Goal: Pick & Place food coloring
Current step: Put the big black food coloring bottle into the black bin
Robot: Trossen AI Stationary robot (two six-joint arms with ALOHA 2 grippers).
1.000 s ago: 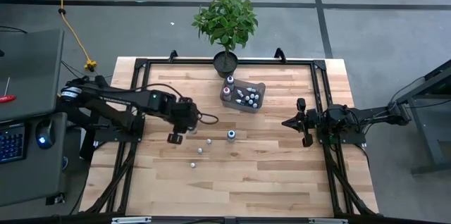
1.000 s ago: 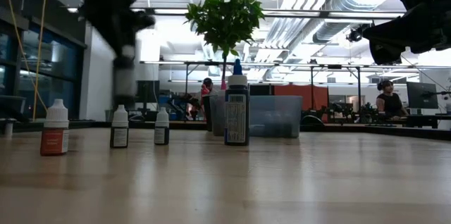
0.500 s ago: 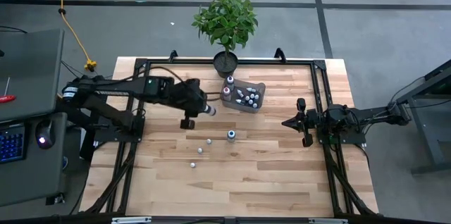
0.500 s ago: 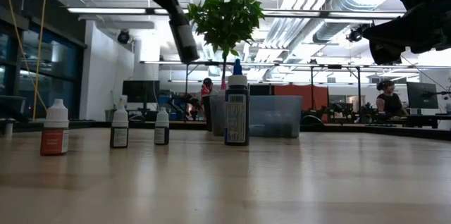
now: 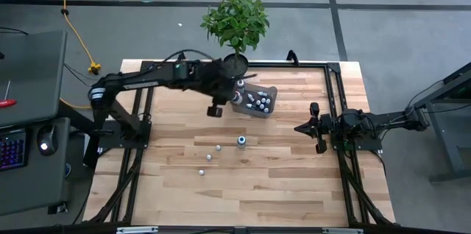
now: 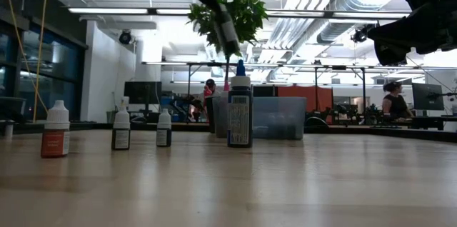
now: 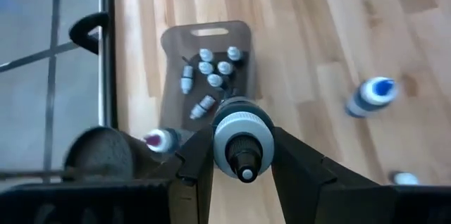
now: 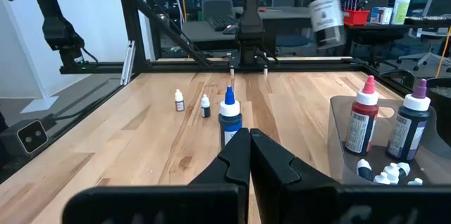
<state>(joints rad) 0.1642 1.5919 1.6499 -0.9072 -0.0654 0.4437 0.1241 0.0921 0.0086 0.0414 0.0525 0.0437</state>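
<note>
Since the earlier frames my left arm has swung from the middle of the desk [image 5: 294, 182] up toward the far edge, and it still carries the small bottle [image 7: 242, 141] that was already in its grip when it hung over the loose ones. The left pincer [image 5: 221, 107] sits just beside the near-left corner of the clear bin [image 5: 274, 91], above the desk. Its 2 fingers [image 7: 197, 164] are closed on the bottle's grey-white cap end, the dark nozzle pointing at the wrist camera. From the right wrist view the held bottle [image 8: 325, 13] hangs high, tilted, well above the wood.

The bin lies past the pincer and holds several tiny bottles [image 7: 215, 69] lying loose, plus a red-capped bottle [image 8: 364, 122] and a purple-capped bottle [image 8: 410, 125] standing upright.

Still out on the desk: a blue-capped bottle [image 5: 241, 140] and 3 whitish-capped ones [image 5: 208, 157], all well apart from the left pincer.

My right pincer [image 5: 300, 127] waits at the right side of the desk, its fingers pressed together on nothing.
</note>
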